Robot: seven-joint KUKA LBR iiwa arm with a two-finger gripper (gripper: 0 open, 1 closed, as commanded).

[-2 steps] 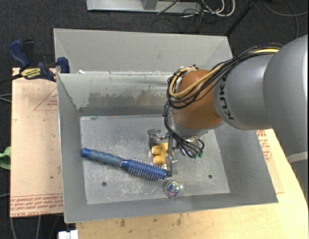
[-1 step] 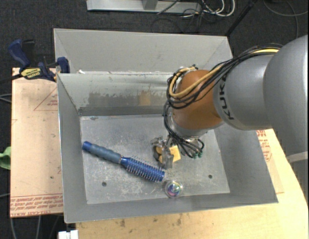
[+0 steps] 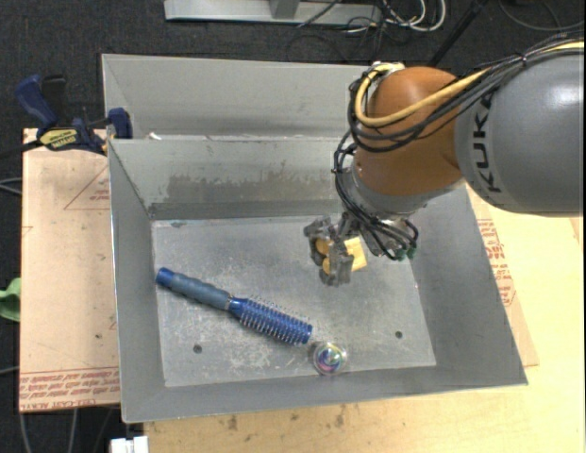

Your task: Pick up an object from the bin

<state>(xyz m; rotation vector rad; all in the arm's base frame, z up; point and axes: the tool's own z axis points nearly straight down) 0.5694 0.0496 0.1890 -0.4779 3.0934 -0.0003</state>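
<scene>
Referenced to the blue hairbrush (image 3: 234,308), the bin floor (image 3: 226,248) behind it toward the back wall (image 3: 236,173) lies open for my gripper (image 3: 336,260), while the shiny ball (image 3: 327,358) just off its bristle end narrows passage there.

— Is the scene bright or dim?
— Bright; light falls evenly from above onto the grey bin (image 3: 236,243); its floor and side walls read pale.
— Any shadows?
— Soft and short; a thin one hugs the blue brush (image 3: 241,308); a darker band runs along the foot of the back wall; the ground beyond the bin stays dark.
— Glare?
— Mild; a pale sheen lies on top of the grey arm (image 3: 538,130); a soft highlight sits on the orange cover (image 3: 406,130); small glints show on the shiny ball (image 3: 327,357).
</scene>
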